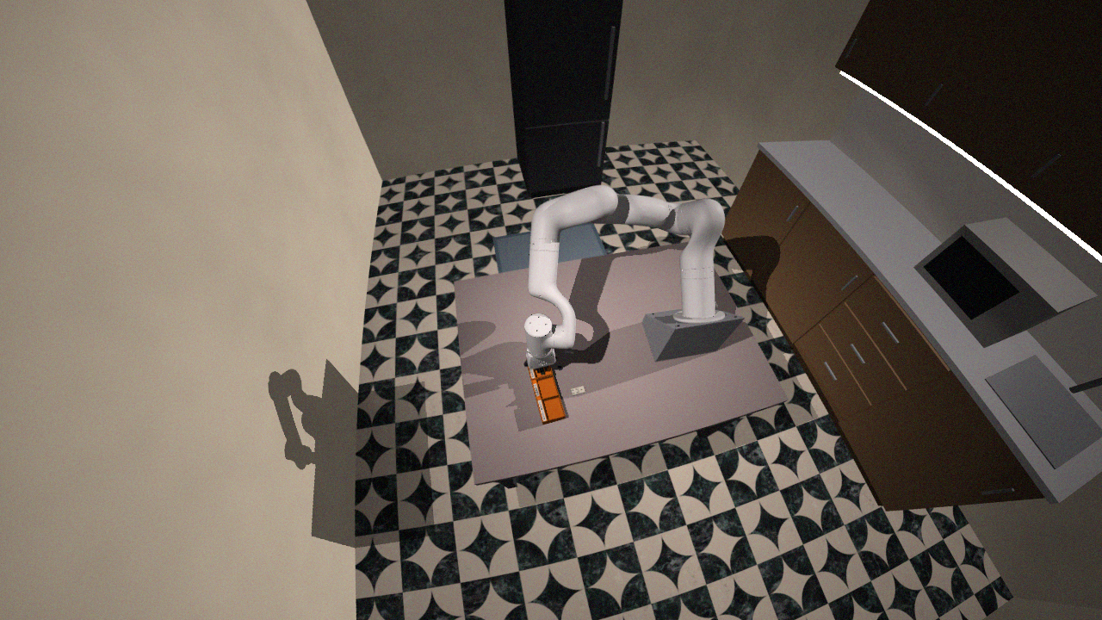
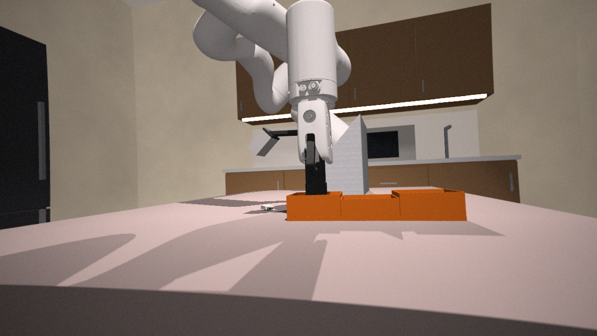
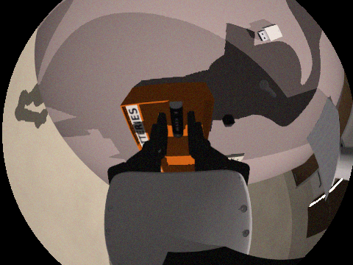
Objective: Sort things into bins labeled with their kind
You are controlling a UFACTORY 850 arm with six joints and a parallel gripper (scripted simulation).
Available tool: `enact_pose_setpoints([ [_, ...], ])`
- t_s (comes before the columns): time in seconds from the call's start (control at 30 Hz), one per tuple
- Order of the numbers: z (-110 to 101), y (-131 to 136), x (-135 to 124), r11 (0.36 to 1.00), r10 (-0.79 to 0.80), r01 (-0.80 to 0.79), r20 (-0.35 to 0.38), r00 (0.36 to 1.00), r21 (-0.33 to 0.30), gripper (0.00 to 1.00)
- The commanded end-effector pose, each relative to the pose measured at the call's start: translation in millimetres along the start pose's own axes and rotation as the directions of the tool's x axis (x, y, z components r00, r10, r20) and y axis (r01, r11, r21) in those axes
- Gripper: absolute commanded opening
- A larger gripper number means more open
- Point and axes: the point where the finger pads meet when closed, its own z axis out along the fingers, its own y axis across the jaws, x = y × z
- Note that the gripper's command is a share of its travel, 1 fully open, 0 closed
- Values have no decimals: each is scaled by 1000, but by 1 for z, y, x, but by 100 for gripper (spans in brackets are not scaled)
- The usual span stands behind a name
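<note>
My gripper (image 2: 315,190) (image 3: 176,121) is partly open, its fingertips down inside the orange bin labelled BATTERIES (image 2: 313,209) (image 3: 173,89). A black cylindrical battery (image 3: 176,121) is between the fingers, with a gap on each side. The middle orange bin (image 1: 548,385) (image 2: 370,211) and the far orange bin (image 1: 553,408) (image 2: 432,206) adjoin it in a row; their labels are not readable. On the table lie a white USB stick (image 2: 267,207) (image 3: 273,33), a black hex nut (image 3: 228,120), a white domino (image 1: 578,391) (image 3: 235,158) and a dark bolt-like thing (image 3: 268,88) in shadow.
The grey wedge-shaped arm base (image 1: 693,337) (image 2: 348,167) stands on the table (image 1: 662,408) (image 2: 167,259). The nut and the domino are close beside the bins. The arm's shadow darkens the area around the bolt-like thing.
</note>
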Motion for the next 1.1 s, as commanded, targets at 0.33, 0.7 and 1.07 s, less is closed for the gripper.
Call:
enact_pose_setpoints([
  [0.33, -1, -1, 0, 1000, 1, -1, 0, 1000, 2, 28],
  [0.7, -11, -1, 0, 1000, 0, 0, 0, 1000, 2, 28],
  [1.07, -23, -1, 0, 1000, 1, -1, 0, 1000, 2, 28],
])
